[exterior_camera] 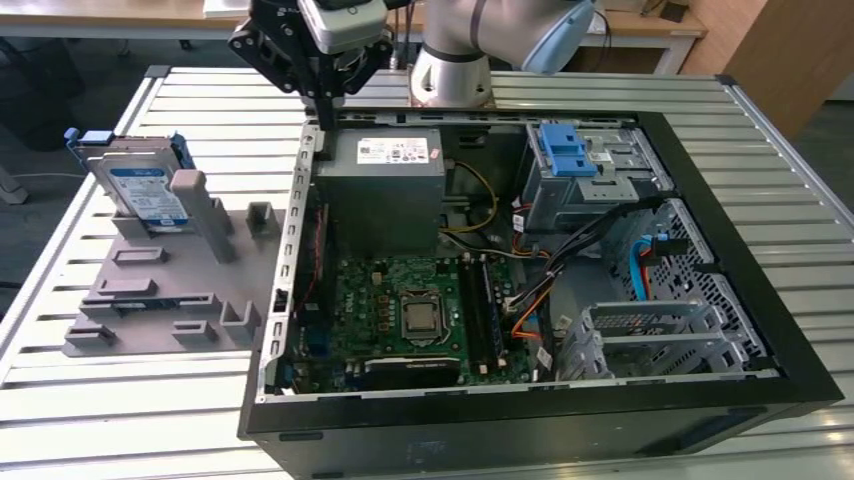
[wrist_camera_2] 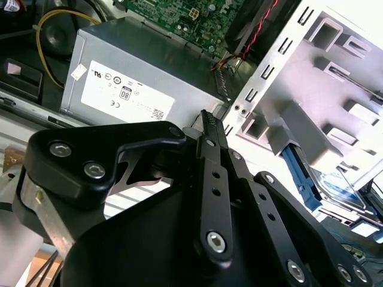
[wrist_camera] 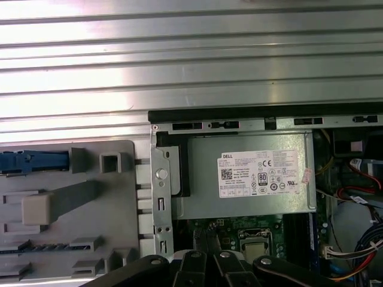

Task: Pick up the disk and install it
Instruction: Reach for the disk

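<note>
Nothing picked up yet: the disk stands in the rack beside the case. The gripper hangs over the case's rim, fingers pressed together, empty.

Slatted table: computer case, grey fixture

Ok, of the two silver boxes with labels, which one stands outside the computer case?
The disk, upright in the grey holder at the exterior view's left, framed in blue plastic. The larger power-supply box sits inside the case.
</note>
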Available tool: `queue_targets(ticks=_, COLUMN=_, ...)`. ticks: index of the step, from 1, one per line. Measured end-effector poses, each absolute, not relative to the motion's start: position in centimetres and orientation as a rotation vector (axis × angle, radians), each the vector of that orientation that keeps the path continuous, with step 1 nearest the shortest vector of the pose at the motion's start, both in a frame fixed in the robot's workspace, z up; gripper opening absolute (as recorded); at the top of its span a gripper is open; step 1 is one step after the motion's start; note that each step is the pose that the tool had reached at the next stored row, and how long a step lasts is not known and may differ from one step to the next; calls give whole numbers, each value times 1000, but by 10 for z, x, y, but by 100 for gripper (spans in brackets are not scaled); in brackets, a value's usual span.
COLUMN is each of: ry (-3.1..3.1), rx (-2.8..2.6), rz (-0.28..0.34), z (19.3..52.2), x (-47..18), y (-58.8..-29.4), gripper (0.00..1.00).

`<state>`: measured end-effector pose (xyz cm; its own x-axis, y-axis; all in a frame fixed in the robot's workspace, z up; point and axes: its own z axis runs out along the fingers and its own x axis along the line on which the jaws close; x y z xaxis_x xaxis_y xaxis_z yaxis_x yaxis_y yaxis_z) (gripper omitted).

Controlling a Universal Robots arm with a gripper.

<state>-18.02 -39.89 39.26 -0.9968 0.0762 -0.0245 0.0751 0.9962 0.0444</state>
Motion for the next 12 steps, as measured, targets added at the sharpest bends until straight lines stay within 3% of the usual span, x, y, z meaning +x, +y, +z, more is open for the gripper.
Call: queue_targets(ticks=12, ry=3112, rx=118, rz=68, z=392, x=-187, y=-399, gripper=11)
